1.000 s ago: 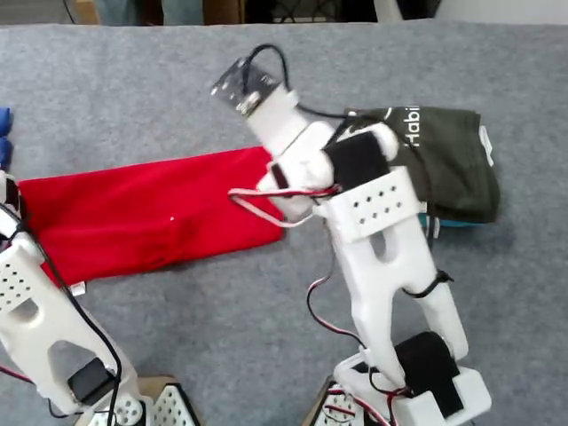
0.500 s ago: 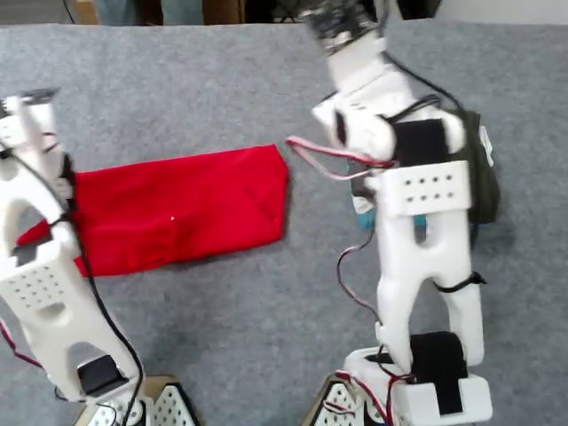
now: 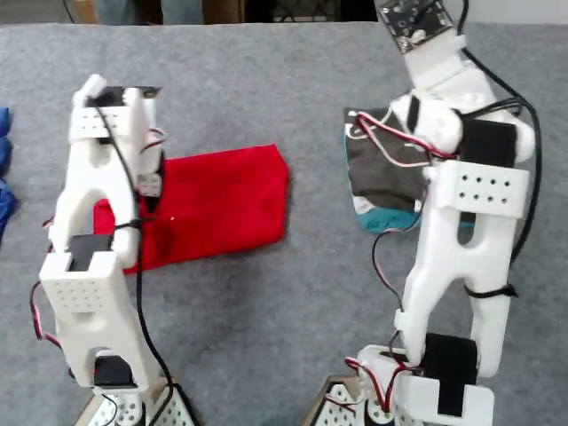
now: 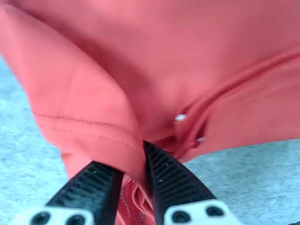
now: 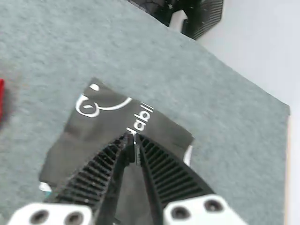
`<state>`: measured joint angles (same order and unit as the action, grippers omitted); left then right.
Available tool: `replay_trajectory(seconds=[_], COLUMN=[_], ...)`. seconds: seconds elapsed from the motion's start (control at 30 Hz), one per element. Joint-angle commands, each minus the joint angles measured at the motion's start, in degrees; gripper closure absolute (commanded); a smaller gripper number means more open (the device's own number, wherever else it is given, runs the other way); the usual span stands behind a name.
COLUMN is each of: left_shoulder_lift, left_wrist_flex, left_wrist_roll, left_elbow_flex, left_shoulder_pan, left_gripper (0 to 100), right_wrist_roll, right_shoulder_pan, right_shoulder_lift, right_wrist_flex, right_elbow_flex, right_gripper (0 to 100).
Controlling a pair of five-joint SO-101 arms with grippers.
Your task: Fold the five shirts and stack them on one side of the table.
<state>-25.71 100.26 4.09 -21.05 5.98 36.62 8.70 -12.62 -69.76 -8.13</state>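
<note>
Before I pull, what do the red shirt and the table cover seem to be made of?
Red shirt: soft matte knit, probably cotton; it drapes in folds and shows stitched hems. Table cover: grey felt-like cloth, matte, with a fuzzy, mottled grain.

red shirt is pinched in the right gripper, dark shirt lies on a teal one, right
No: the left wrist view shows the left gripper pinching the red shirt. The dark shirt does lie on a teal one.

My left arm (image 3: 89, 222) hides one end of the red shirt (image 3: 222, 200), and my right arm (image 3: 470, 222) covers much of the dark shirt (image 3: 382, 169). The blue cloth (image 3: 3, 151) is cut off at the edge.
</note>
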Motion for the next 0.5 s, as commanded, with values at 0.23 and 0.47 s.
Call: replay_trajectory(seconds=[0.23, 0.47], left_shoulder_lift=[3.43, 3.34], left_wrist_flex=[0.35, -7.21], left_wrist_roll=[-7.12, -9.49], left_elbow_flex=[-5.85, -8.84], left_shoulder_pan=[-13.05, -19.65], left_gripper=[97, 97], right_wrist_roll=[1.14, 1.14], right_shoulder_pan=[1.14, 1.14], right_shoulder_lift=[-0.57, -0.57], right_wrist_flex=[1.05, 1.05], right_elbow_flex=[-2.77, -2.77], right_gripper=[97.7, 97.8])
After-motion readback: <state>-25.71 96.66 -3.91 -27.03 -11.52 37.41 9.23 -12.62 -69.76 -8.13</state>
